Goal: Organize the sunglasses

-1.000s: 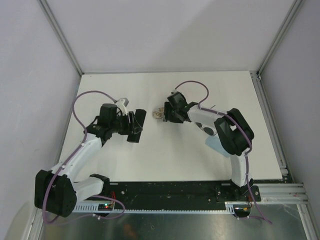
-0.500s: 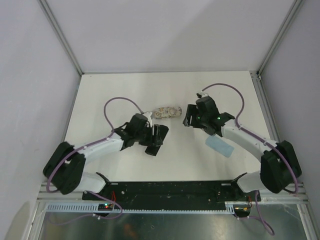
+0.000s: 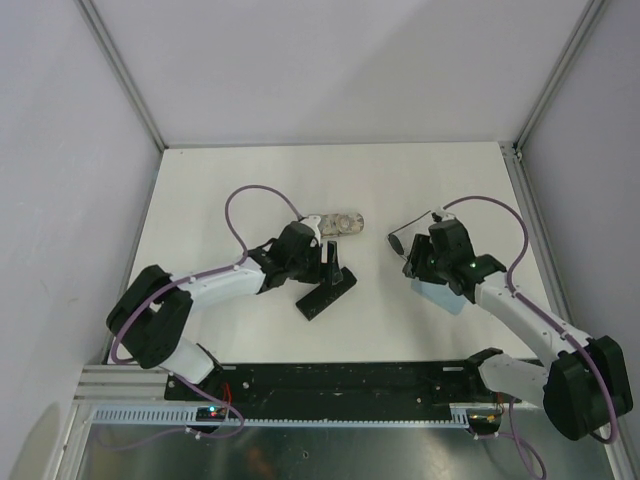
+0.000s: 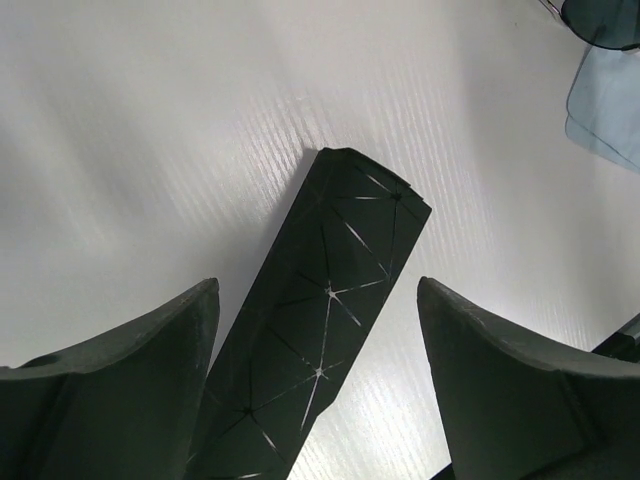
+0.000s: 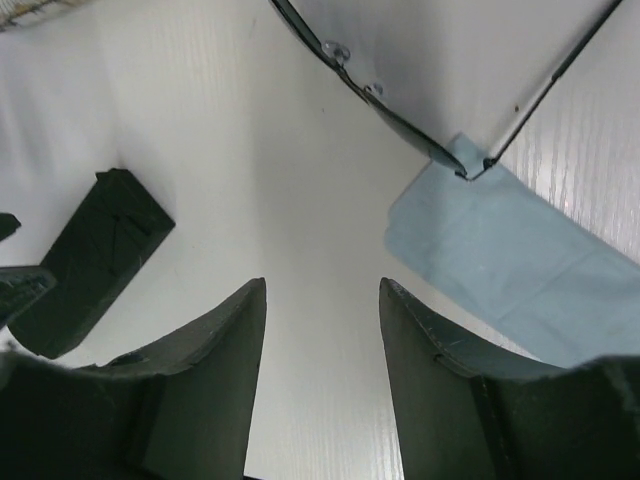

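Observation:
The wire-frame sunglasses (image 3: 398, 240) lie on the white table, just beyond my right gripper (image 3: 412, 262). In the right wrist view their dark lens and thin arm (image 5: 400, 95) lie ahead of the open, empty right gripper (image 5: 322, 285). My left gripper (image 3: 332, 262) is open over the black oblong case (image 3: 325, 296). The case (image 4: 330, 370) lies flat between the spread fingers of the left gripper (image 4: 318, 290). A lens of the wire pair shows at the top right of that view (image 4: 600, 20). The chunky black-framed sunglasses are out of view.
The beige patterned oval case (image 3: 338, 223) lies behind the left gripper. A light blue cloth (image 3: 440, 295) lies under the right arm, touching the sunglasses' corner (image 5: 490, 255). The black case also shows in the right wrist view (image 5: 95, 255). Grey walls enclose the table.
Both grippers have moved right and toward the near edge. The right gripper has left the beige case and now sits by the wire sunglasses. The black case has shifted right with the left gripper.

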`<state>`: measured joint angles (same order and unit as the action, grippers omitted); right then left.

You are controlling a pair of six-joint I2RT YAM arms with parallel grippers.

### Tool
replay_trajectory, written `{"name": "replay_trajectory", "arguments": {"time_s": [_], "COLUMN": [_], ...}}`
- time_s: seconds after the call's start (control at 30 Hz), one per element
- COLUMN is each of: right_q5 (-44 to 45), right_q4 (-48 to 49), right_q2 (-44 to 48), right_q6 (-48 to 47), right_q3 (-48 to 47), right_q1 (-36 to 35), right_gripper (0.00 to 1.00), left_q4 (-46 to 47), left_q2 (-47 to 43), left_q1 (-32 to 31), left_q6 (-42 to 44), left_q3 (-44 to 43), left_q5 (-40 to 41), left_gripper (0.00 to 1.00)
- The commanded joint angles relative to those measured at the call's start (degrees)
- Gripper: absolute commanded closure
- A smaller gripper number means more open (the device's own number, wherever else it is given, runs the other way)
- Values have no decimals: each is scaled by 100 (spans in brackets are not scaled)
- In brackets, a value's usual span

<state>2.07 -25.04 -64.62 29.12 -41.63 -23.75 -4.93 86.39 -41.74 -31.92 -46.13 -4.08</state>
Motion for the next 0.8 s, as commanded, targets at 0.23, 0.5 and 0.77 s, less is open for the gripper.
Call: {"name": "replay_trajectory", "arguments": {"time_s": [0.23, 0.5, 0.77], "right_q5": [281, 169, 142], "right_q4": [107, 542, 713], "right_q2": [-85, -366, -965], "right_q6": [187, 242, 345], "right_q3": [45, -98, -413], "right_q1": [670, 1513, 2152], "right_gripper": [31, 36, 42], "left_q4": [158, 155, 25], "left_q2": [-379, -478, 279], "left_q1": [-75, -264, -1158], "left_q6": [271, 606, 1698], "left_q3": [-233, -330, -1292], "left_q5": [178, 257, 356], "left_gripper": [16, 16, 25]}}
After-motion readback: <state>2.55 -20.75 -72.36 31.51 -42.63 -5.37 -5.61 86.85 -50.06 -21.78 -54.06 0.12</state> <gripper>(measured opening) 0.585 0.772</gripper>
